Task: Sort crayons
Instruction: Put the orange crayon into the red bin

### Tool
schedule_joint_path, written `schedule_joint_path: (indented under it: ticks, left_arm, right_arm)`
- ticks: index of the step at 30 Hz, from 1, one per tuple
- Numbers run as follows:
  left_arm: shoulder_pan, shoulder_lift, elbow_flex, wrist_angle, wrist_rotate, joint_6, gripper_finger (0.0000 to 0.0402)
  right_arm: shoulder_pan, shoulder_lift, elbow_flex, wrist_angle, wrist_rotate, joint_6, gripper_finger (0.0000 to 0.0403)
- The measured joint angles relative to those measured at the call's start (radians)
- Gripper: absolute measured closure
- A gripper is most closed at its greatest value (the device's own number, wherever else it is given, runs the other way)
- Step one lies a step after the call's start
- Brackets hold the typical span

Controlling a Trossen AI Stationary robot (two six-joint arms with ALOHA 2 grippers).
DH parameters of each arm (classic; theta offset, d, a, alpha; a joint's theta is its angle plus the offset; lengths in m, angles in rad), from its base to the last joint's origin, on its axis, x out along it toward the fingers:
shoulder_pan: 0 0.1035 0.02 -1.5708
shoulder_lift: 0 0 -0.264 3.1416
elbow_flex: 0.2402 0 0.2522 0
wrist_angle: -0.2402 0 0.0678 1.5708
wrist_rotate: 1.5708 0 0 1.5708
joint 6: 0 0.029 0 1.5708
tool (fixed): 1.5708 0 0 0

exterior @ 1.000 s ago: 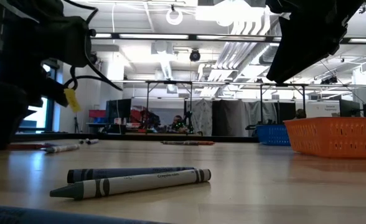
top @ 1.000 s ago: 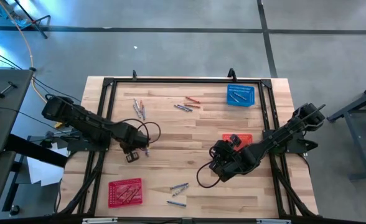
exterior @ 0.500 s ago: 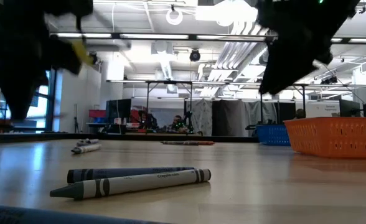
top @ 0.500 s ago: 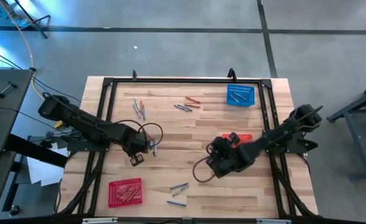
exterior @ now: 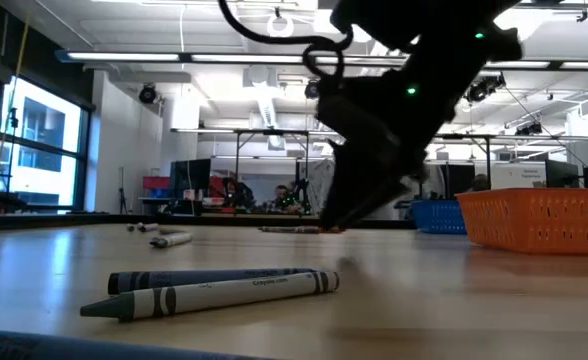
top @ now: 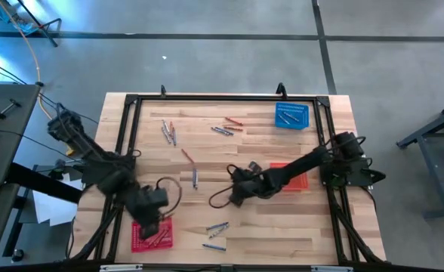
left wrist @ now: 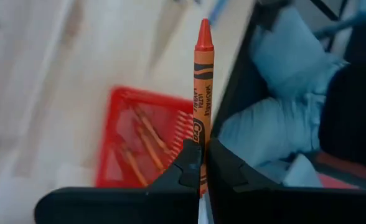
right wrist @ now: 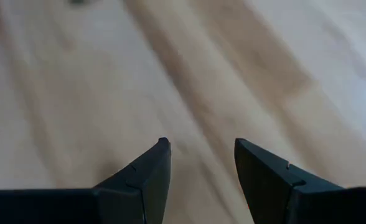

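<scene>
Left tool (left wrist: 201, 171) newly over red basket (left wrist: 124, 134); one crayon (left wrist: 203, 81)

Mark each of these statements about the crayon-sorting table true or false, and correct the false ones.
1. The left gripper is shut on an orange crayon. True.
2. The right gripper holds a grey-blue crayon. False: its fingers stand open over bare table with nothing between them.
3. The left gripper is above the red basket at the table's near left corner. True.
4. The blue basket is empty. False: a few crayons lie in it.
5. Two dark crayons lie side by side on the table in the low view. True.
6. Every crayon is already in a basket. False: several lie loose on the wood.
</scene>
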Motion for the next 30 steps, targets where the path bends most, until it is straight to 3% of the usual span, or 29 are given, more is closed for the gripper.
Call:
schedule_joint_path:
  ticks: [6, 11, 18, 30]
  left_arm:
    - [-0.158, 0.032, 0.002, 0.007, -0.089, -0.163, 0.0401]
    - [-0.221, 0.143, 0.002, 0.007, -0.071, -0.299, 0.0401]
    - [-0.223, 0.307, 0.001, 0.127, 0.123, -0.329, 0.0401]
    - [-0.146, 0.376, 0.001, 0.112, 0.112, -0.257, 0.0353]
  right_arm:
    - [-0.015, 0.004, 0.0, 0.039, -0.032, -0.052, 0.0231]
    - [-0.013, -0.007, 0.0, 0.038, -0.033, -0.079, 0.0231]
    - [-0.015, -0.007, 0.0, 0.034, -0.033, -0.127, 0.0231]
    - [-0.054, -0.019, 0.001, 0.042, -0.093, -0.216, 0.0231]
